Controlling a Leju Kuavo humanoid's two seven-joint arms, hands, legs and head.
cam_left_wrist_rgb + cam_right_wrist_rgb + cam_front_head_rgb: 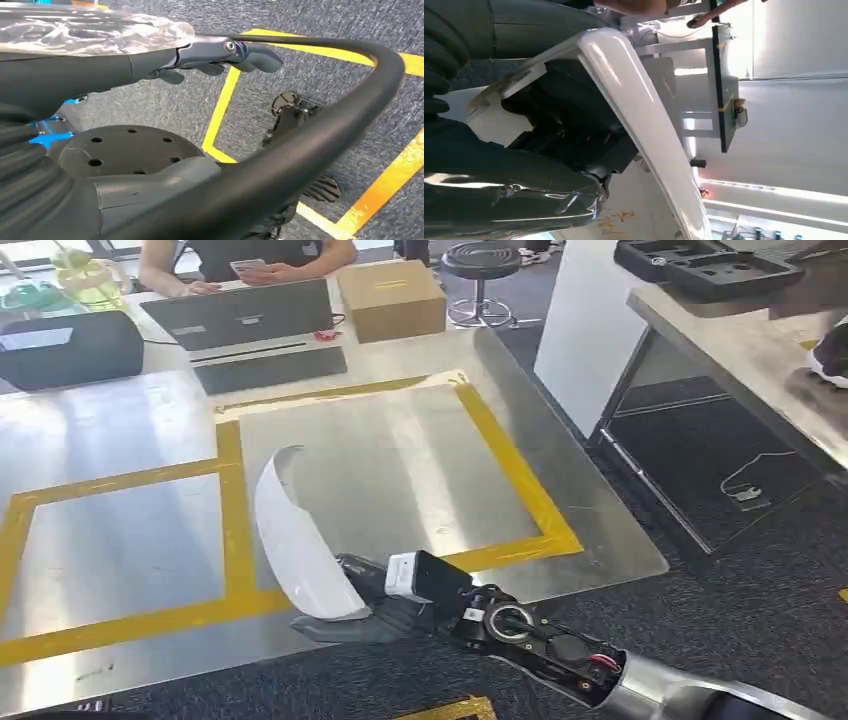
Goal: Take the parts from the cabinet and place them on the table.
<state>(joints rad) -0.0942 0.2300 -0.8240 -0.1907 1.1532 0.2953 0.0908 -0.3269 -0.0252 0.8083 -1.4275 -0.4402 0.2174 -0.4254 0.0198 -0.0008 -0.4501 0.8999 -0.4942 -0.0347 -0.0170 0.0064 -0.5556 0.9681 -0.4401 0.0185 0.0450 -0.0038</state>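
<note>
Right hand, head view: dark hand reaches in over the near edge of the table and grips the lower end of a white curved shell.
Shell, head view: stands tilted on its long edge, lower end in the hand at the table's near edge, upper tip pointing toward the far side; it lies just right of the yellow tape line that splits the two marked squares.
Table, head view: shiny metal top with two squares outlined in yellow tape.
Far edge, head view: a laptop, a cardboard box and a dark case sit there; a person is seated behind the laptop.
Right side, head view: a second bench carries black trays at its far end.
Left hand, left wrist view: grey fingers stretch out straight over blue carpet with yellow tape lines; a thick black curved bar crosses close beside the hand, and I cannot tell whether the hand holds it.
Right hand, right wrist view: dark fingers wrap the inner side of the white shell, holding it.
Background, right wrist view: a pale wall and a dark-topped desk lie beyond the shell.
</note>
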